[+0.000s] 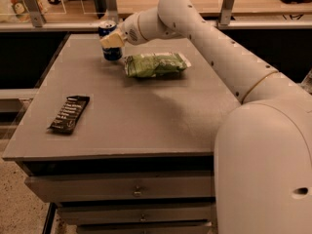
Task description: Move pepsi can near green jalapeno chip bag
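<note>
As my fingers open around the can at the far left of the surface, just beside the bag, I log: step, final placement, touchdown not discernible; next move, finish the release, then withdraw without nudging the bag.

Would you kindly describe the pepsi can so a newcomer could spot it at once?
Look at the grey table, near its far edge, just left of the green jalapeno chip bag. The pepsi can, between the opening jaws of the gripper, is the only blue upright cylinder there.
</note>
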